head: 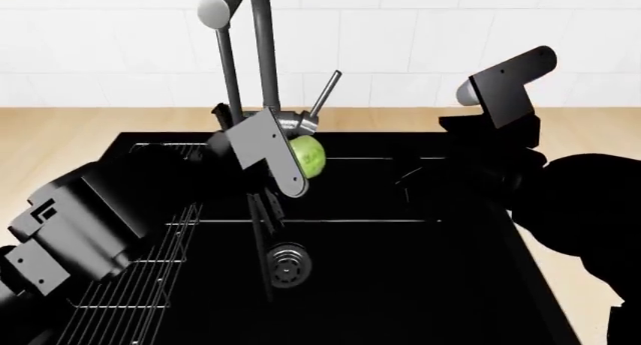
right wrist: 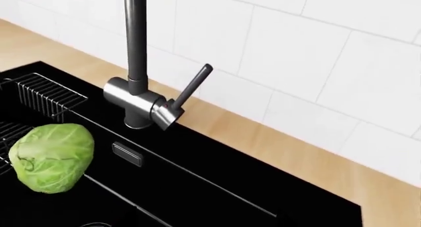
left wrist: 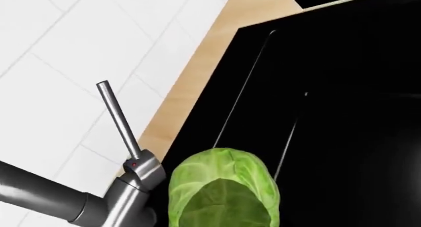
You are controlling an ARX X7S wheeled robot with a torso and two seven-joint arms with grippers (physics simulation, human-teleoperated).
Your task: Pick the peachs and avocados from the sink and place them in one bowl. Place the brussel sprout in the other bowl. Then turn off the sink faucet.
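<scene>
The brussel sprout (head: 308, 156), a light green leafy ball, hangs in the air above the back of the black sink (head: 421, 285), just in front of the sink faucet's (head: 264, 60) base. My left gripper (head: 299, 163) is shut on it, and the sprout (left wrist: 224, 190) fills the near edge of the left wrist view. In the right wrist view the sprout (right wrist: 51, 158) floats beside the faucet (right wrist: 135, 44). My right gripper (head: 416, 181) is a dark shape over the sink's back right; its jaws do not show clearly. Peachs, avocados and both bowls are out of view.
The faucet's thin lever handle (head: 323, 94) slants up to the right, close to the sprout. A steel wire rack (head: 130, 285) lines the sink's left side, and a round steel drain (head: 287, 263) sits mid-floor. Wooden counter (head: 60, 135) and white tiled wall (head: 401, 37) lie behind.
</scene>
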